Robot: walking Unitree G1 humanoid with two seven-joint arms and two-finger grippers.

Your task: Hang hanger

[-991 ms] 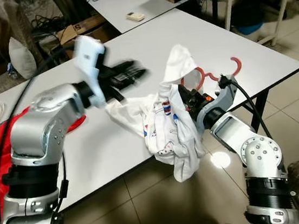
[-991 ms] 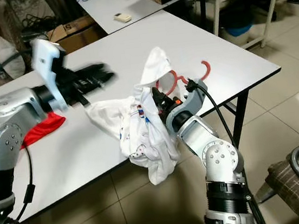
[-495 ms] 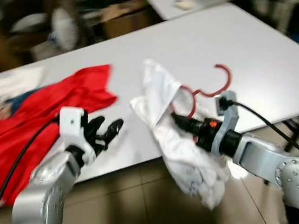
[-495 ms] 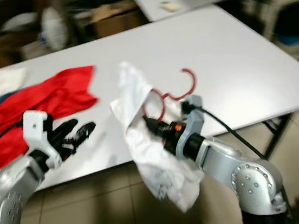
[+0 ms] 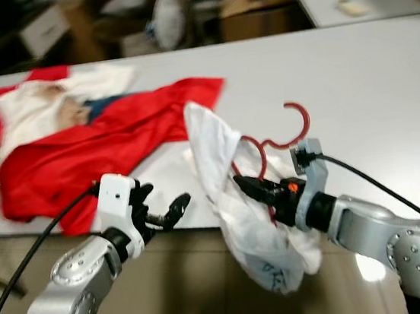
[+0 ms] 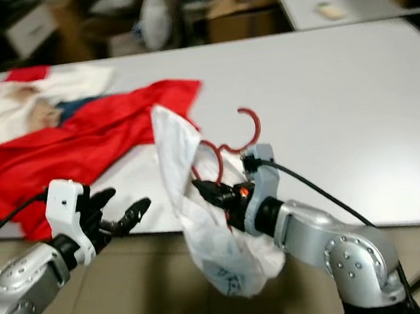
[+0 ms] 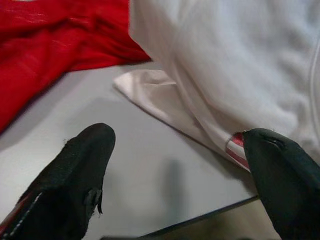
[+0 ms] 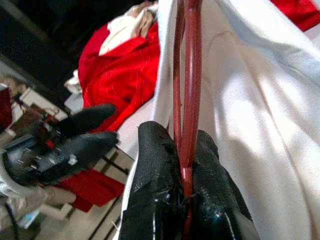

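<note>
Here my right gripper (image 8: pixel 184 172) pinched the red hanger (image 5: pixel 276 143) carrying a white shirt (image 5: pixel 234 200); left gripper (image 5: pixel 172 209) gaped empty; no legible writing.

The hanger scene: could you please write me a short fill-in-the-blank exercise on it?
1. The right gripper is shut on a hanger whose colour is ____.
2. The garment draped on that hanger is ____ in colour.
3. The left gripper has its jaws ____ and holds nothing.
4. The red cloth lies on the ____.

Missing words: red; white; open; table
</note>
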